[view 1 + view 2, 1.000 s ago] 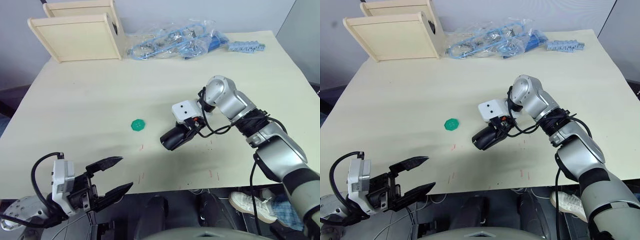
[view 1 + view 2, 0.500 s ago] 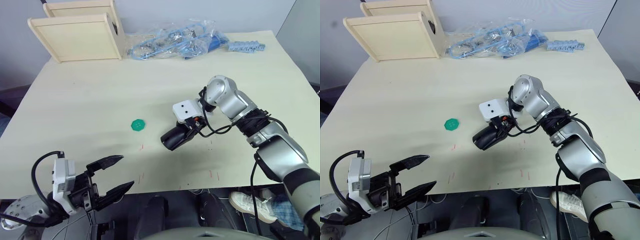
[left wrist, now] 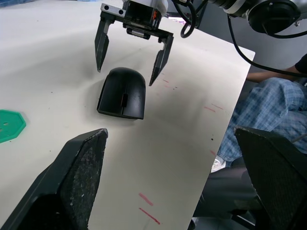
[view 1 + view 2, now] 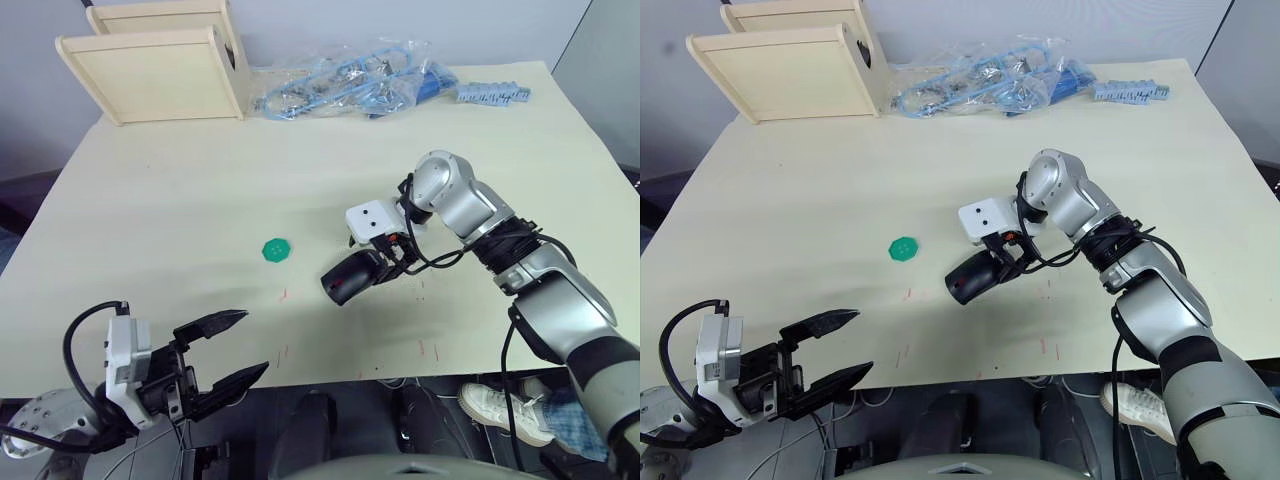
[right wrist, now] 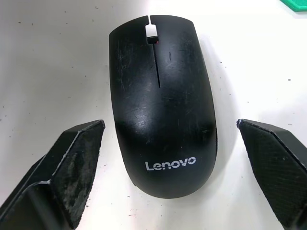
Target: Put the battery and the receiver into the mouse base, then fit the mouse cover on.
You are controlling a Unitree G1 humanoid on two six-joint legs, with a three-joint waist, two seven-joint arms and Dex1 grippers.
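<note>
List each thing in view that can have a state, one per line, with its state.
mouse cover: fitted on, mouse lying flat on the table, free of both grippers
right gripper: open, fingers straddling the mouse's rear, not touching
left gripper: open, holding nothing, at the table's near edge
green disc: flat on the table, apart from the mouse

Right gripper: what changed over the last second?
The right gripper has let go of the mouse and opened; its fingers now stand apart on either side, clear of it. The mouse rests assembled on the table. The left gripper stays open at the table's near edge; the green disc hasn't moved.
</note>
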